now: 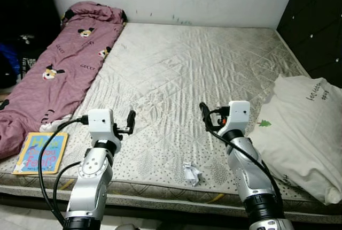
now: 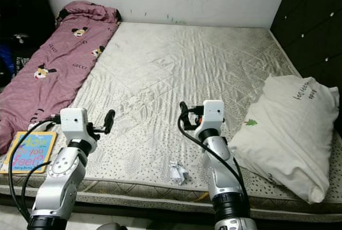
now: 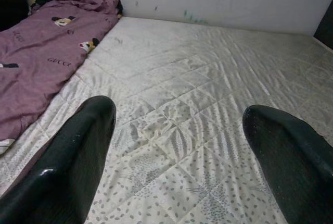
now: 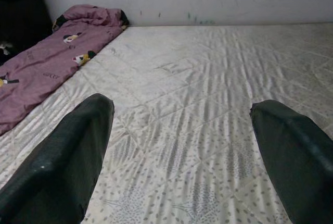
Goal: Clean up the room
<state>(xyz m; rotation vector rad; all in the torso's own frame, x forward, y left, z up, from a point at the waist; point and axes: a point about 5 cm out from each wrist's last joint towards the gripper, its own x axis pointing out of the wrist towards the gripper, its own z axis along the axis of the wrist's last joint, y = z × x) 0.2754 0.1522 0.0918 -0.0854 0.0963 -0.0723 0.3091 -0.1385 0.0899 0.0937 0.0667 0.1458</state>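
A quilted, off-white cloth mattress with a faint sheen and fine wrinkles. Along its left lies a matt mauve cloth blanket printed with cartoon mice. At the right, a soft, creased white cloth pillow. Near the front edge sits a crumpled white paper scrap; at near left, a glossy book. Both arms are brushed silver metal with glossy black plastic fingers.
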